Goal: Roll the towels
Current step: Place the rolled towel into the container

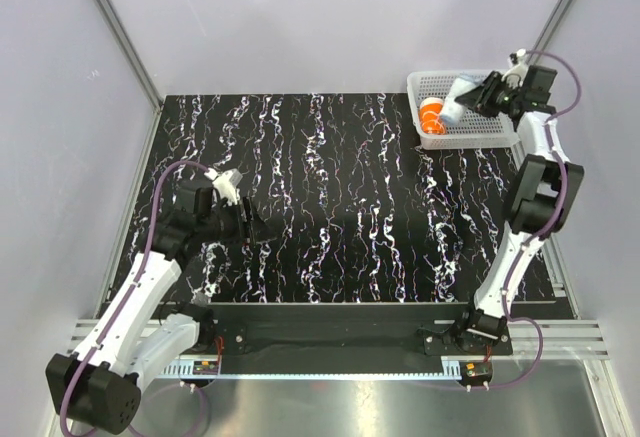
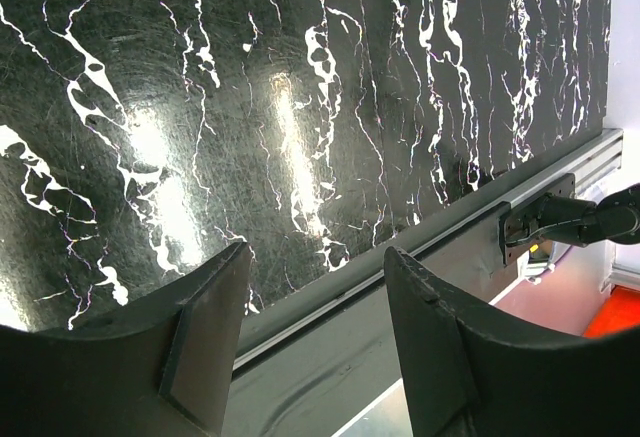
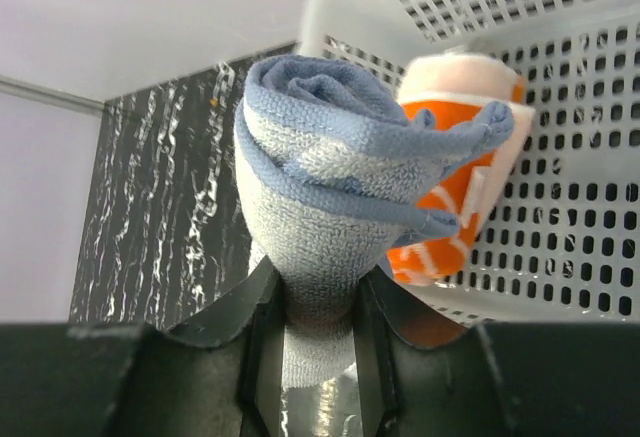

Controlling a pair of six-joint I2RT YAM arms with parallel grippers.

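Towels: two, both rolled, both at the far right corner of the table (image 1: pixel 340 207). One orange towel (image 3: pixel 465 227) with white print lies inside the basket (image 3: pixel 570 167), at its left end. One blue towel (image 3: pixel 320 177), grey-blue with a pale band, is held in the right claw (image 3: pixel 315 322), which is clamped on one end of the roll. The two fingers (image 3: pixel 262 342) press it from both sides and the rest of the roll sticks out past the tips. It hangs over the basket's left part, just beside the orange towel. In the wrist view it overlaps the orange roll; I cannot tell if they touch. The blue roll is loose at its free end, with folds and a hem edge showing.

Basket: one, white plastic mesh, sitting on the table at the far right edge.

Left claw (image 2: pixel 315 267): open, nothing between the fingers, both pads bare. It is raised over the left part of the table, well apart from the basket and both towels; it does not touch the surface. Its wrist view shows black marbled tabletop with white veins, and the metal rail (image 2: pixel 420 267) along the near edge.

Arms: two, the right stretched far to the basket, the left bent near its base.
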